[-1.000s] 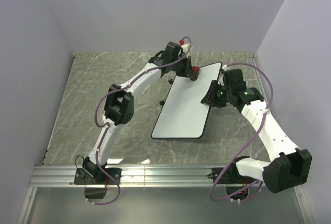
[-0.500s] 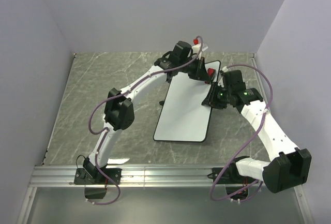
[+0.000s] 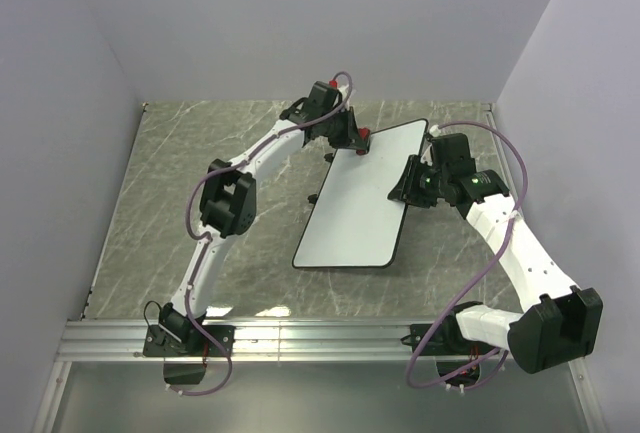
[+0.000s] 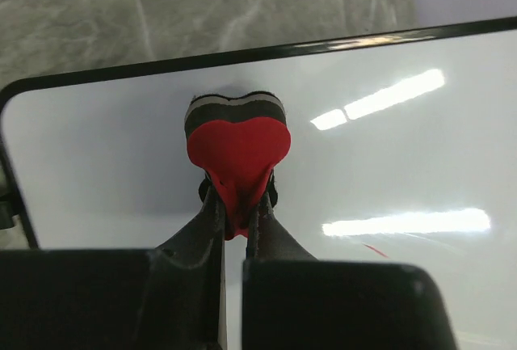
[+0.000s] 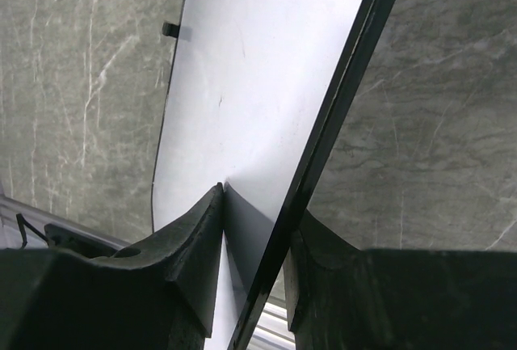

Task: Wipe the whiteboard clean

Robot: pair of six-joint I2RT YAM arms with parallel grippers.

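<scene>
The whiteboard [image 3: 360,198] lies tilted on the marble table, white with a thin black frame. My left gripper [image 3: 358,143] is shut on the small red eraser [image 4: 238,144], whose felt edge presses on the board near its far left corner. A faint red stroke [image 4: 373,250] shows on the board [image 4: 388,172] to the eraser's right. My right gripper [image 3: 408,185] is shut on the board's right edge [image 5: 339,115], one finger [image 5: 194,245] on the white face and one behind the frame.
The grey marble table [image 3: 200,183] ends at walls on the left, back and right. An aluminium rail [image 3: 320,338] runs along the near edge by both arm bases. A small black foot [image 5: 169,30] sticks out from the board's left edge.
My left gripper with the eraser swept right along the board's far edge, then back left to the far left corner. The board shifted slightly with it. The right gripper kept its hold.
</scene>
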